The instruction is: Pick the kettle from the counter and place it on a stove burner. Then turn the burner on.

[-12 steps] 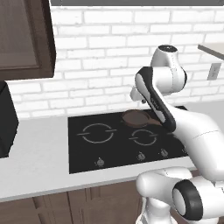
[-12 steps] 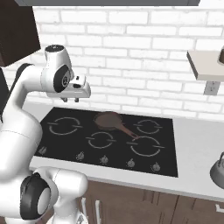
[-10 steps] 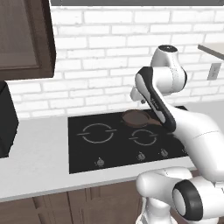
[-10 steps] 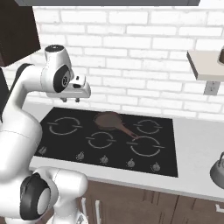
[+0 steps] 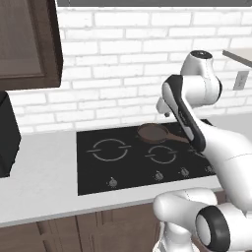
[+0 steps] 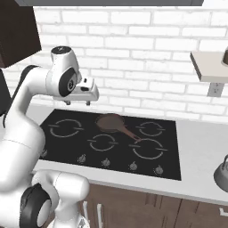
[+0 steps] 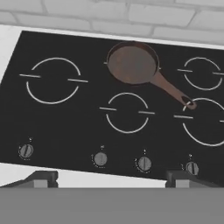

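Note:
The grey-silver kettle (image 6: 221, 173) stands on the pale counter (image 6: 200, 147) at the far right, cut off by the picture's edge. My gripper (image 6: 78, 102) hangs high over the left part of the black cooktop (image 6: 80, 142), far from the kettle. From the hand view, my gripper (image 7: 111, 179) is open with nothing between its widely spread fingertips (image 7: 41, 177). Two wide burner rings are marked in the glass, one at the left (image 7: 52, 81) and one at the front right (image 7: 205, 122). On the left side the counter (image 5: 44, 172) is bare.
A brown frying pan (image 7: 133, 64) lies on the back middle ring, its long handle (image 7: 175, 92) pointing towards the front right ring. Several knobs (image 7: 100, 159) line the cooktop's front edge. A black appliance (image 5: 7, 133) stands at the far left. A wall shelf (image 6: 209, 67) hangs above the kettle.

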### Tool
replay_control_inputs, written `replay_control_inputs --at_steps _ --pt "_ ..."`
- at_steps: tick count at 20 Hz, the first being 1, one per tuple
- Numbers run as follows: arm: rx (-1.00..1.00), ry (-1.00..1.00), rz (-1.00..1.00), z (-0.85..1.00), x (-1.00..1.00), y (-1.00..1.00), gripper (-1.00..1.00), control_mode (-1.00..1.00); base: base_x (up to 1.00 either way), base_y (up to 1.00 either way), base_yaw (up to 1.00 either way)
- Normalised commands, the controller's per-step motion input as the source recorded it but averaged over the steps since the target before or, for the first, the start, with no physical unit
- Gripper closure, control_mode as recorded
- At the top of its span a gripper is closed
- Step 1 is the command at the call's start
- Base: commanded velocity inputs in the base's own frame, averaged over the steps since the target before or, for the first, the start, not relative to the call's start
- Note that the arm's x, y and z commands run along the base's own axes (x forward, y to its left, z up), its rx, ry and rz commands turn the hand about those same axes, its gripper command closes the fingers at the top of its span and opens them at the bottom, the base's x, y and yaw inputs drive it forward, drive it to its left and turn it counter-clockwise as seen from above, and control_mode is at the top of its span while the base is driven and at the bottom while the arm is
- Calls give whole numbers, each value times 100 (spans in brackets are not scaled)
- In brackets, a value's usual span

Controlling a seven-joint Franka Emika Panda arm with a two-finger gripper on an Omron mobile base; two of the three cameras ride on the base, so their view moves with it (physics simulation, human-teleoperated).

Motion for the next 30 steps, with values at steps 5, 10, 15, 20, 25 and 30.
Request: replay_control_inputs --at_steps 5,10,15,20,25,30 --pt "1 -24 -10 1 -75 -100 -100 -100 0 0 0" --pt "2 -24 -17 2 -80 -100 -100 -100 0 0 0" --pt "1 -16 -21 0 -74 -100 -100 -100 0 0 0" --pt "2 -4 -26 0 -46 -100 -100 -100 0 0 0" --pt "14 3 -34 0 -3 -100 -100 -100 0 0 0" --pt "14 6 -38 -1 0 -100 -100 -100 0 0 0"
